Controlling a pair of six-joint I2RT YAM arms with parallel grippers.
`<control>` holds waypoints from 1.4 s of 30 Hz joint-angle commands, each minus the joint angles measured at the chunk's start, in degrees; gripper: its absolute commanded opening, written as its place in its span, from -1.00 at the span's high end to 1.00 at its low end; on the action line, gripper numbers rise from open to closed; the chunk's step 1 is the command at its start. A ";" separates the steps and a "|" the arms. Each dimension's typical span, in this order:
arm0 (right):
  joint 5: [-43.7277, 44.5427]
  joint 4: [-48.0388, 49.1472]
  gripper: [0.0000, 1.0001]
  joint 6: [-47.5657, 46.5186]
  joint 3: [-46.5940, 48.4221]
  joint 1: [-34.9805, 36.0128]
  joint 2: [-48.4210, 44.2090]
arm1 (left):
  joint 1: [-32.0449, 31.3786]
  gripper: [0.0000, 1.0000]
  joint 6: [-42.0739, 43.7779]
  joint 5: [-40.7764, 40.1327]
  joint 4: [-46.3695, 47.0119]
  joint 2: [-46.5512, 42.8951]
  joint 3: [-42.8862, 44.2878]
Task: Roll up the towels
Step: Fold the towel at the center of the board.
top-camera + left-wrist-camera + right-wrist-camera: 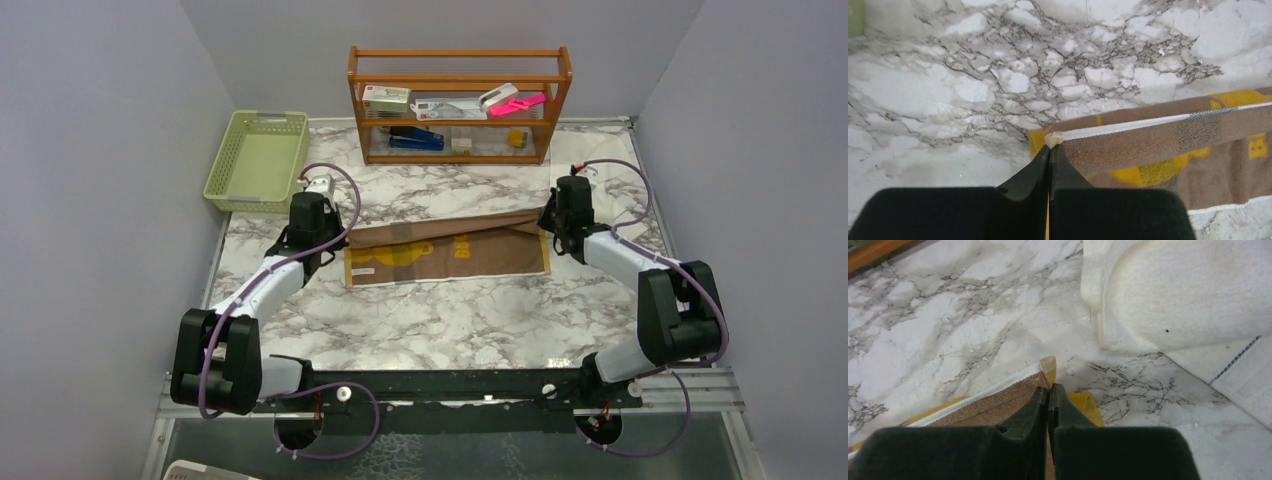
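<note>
The brown towel with mustard-yellow patches (450, 255) lies spread on the marble table between my arms, its far edge folded over toward me. My left gripper (345, 238) is shut on the towel's far left corner (1054, 139). My right gripper (546, 222) is shut on its far right corner (1047, 366). Both corners are lifted a little off the table. The cream-white towel (1188, 295) lies bunched just beyond the right gripper; in the top view it shows only as a pale patch (592, 168) behind the right arm.
A green plastic basket (258, 160) stands at the back left. A wooden shelf (460, 105) holding stationery stands at the back centre. Grey walls close in both sides. The marble table (440, 320) extends toward the arm bases.
</note>
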 commanded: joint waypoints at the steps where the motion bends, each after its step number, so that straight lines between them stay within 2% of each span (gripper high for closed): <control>1: 7.19 -2.91 0.99 1.84 -2.43 -0.97 -2.60 | 0.01 1.00 -2.54 -1.28 -1.69 -3.03 -2.54; 8: 8.81 -5.17 0.97 4.27 -6.72 -0.99 -6.56 | -0.42 1.00 -6.10 -1.42 -2.99 -5.70 -6.40; 14: 7.00 -6.22 0.83 4.16 -10.68 -0.99 -9.98 | -0.83 1.00 -9.73 -0.93 -1.92 -8.17 -8.95; 16: 5.99 -6.63 0.79 4.12 -11.70 -0.96 -11.79 | -0.96 0.88 -10.78 -1.54 -1.92 -10.03 -9.70; 17: 4.56 -6.84 0.69 3.64 -12.06 -0.99 -12.94 | -0.96 0.83 -11.41 -2.30 -2.16 -11.21 -9.96; 19: 0.65 -7.60 0.29 1.86 -12.25 -0.96 -15.60 | -1.00 0.70 -13.04 -4.51 -3.56 -14.04 -10.43; 21: -2.34 -7.05 -0.07 1.05 -13.02 -1.02 -18.99 | -1.05 0.36 -13.99 -6.40 -4.85 -16.88 -10.28; 22: -3.22 -6.18 -0.44 0.67 -13.69 -1.02 -21.10 | -1.05 0.16 -14.26 -7.25 -5.71 -18.02 -9.79; 23: -3.67 -5.26 -0.72 0.59 -14.24 -0.97 -23.22 | -1.04 -0.02 -13.68 -7.80 -6.41 -18.81 -9.09; 24: -3.52 -4.46 -0.80 0.88 -14.67 -0.97 -25.19 | -1.05 -0.11 -12.62 -8.12 -7.34 -18.99 -7.93; 27: -3.90 -1.85 -0.85 -0.58 -14.89 -1.02 -29.47 | -1.03 -0.42 -8.60 -7.93 -9.85 -17.72 -3.78; 28: -4.44 -0.74 -0.86 -1.18 -14.81 -0.97 -30.20 | -0.96 -0.43 -7.42 -7.68 -10.90 -16.95 -2.41; 31: -6.09 1.28 -0.87 -1.91 -13.71 -1.04 -28.75 | -0.96 -0.43 -2.82 -4.68 -12.13 -14.25 0.40; 34: -10.48 0.46 -0.71 -2.42 -10.26 -0.84 -22.91 | -0.97 -0.41 -0.79 -0.52 -10.77 -10.46 2.31; 36: -14.39 0.18 -0.59 -3.69 -7.11 0.34 -16.94 | -1.03 -0.28 0.13 4.52 -9.78 -6.52 4.70; 39: -12.71 -5.20 -0.53 -7.92 1.45 7.27 -8.19 | -1.44 -0.13 1.25 9.86 -10.83 1.16 10.15; 42: -8.91 -9.07 -0.53 -10.28 7.37 13.50 -2.17 | -2.90 -0.10 1.04 10.90 -12.56 6.33 13.40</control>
